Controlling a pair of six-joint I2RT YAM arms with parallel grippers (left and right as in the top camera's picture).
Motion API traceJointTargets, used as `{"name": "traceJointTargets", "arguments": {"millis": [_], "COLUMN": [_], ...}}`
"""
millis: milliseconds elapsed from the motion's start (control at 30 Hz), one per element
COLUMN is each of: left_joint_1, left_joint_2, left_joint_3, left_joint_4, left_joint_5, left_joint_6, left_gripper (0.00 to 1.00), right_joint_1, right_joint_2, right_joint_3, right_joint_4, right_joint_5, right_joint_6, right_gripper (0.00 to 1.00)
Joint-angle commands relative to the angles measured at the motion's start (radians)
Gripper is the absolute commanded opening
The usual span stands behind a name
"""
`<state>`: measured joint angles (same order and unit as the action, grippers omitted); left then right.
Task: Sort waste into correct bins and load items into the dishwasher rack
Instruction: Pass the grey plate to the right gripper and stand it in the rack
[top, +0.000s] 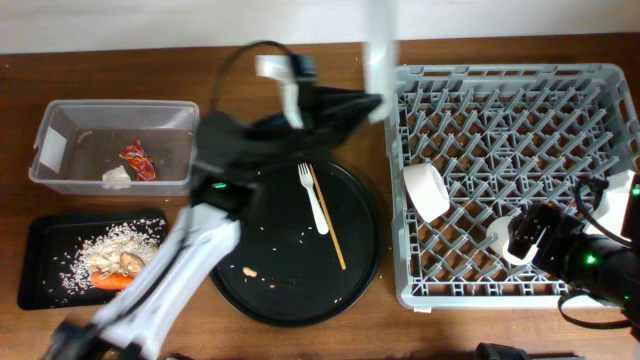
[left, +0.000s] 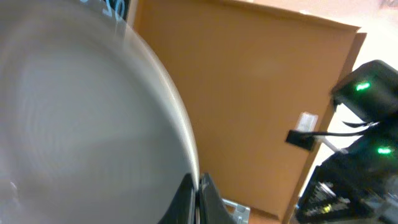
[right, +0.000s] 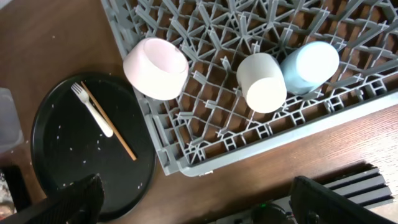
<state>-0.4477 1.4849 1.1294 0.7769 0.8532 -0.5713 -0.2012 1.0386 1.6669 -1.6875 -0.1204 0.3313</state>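
Observation:
My left gripper (top: 372, 104) is shut on the rim of the pale grey-green plate (top: 380, 45) and holds it on edge, high by the left side of the grey dishwasher rack (top: 520, 100). In the left wrist view the plate (left: 81, 112) fills the left, with the fingers (left: 196, 200) pinching its rim. My right gripper (right: 205, 208) is open and empty over the rack's near right corner. The rack (right: 205, 37) holds the white bowl (right: 155, 67), the whitish cup (right: 264, 84) and the blue cup (right: 309, 65). The white fork (top: 315, 200) and the chopstick (top: 328, 220) lie on the round black tray (top: 300, 295).
The clear tub (top: 60, 115) at the far left holds the red wrapper (top: 137, 160) and the napkin (top: 116, 177). The shallow black tray (top: 45, 255) holds rice (top: 115, 245) and the carrot (top: 110, 281). A small food scrap (top: 249, 270) and crumbs lie on the round tray.

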Motion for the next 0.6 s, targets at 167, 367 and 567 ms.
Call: {"name": "traceJointTargets", "arguments": {"millis": [167, 367, 567], "left_joint_1": [-0.241, -0.262, -0.229], "left_joint_2": [0.515, 0.599, 0.599], "left_joint_3": [0.029, 0.031, 0.053], "left_joint_4": [0.449, 0.348, 0.212], "left_joint_5": [-0.294, -0.406, -0.342], "left_joint_6": [-0.383, -0.362, -0.348], "left_gripper": [0.0, 0.0, 0.99], "right_joint_1": [0.004, 0.004, 0.004], "right_joint_2": [-0.005, -0.005, -0.005], "right_joint_3": [0.007, 0.007, 0.007], "right_joint_4": [-0.011, -0.011, -0.011], "right_joint_5": [0.028, 0.027, 0.027], "right_joint_6": [0.025, 0.022, 0.022], "right_gripper": [0.98, 0.98, 0.98]}}
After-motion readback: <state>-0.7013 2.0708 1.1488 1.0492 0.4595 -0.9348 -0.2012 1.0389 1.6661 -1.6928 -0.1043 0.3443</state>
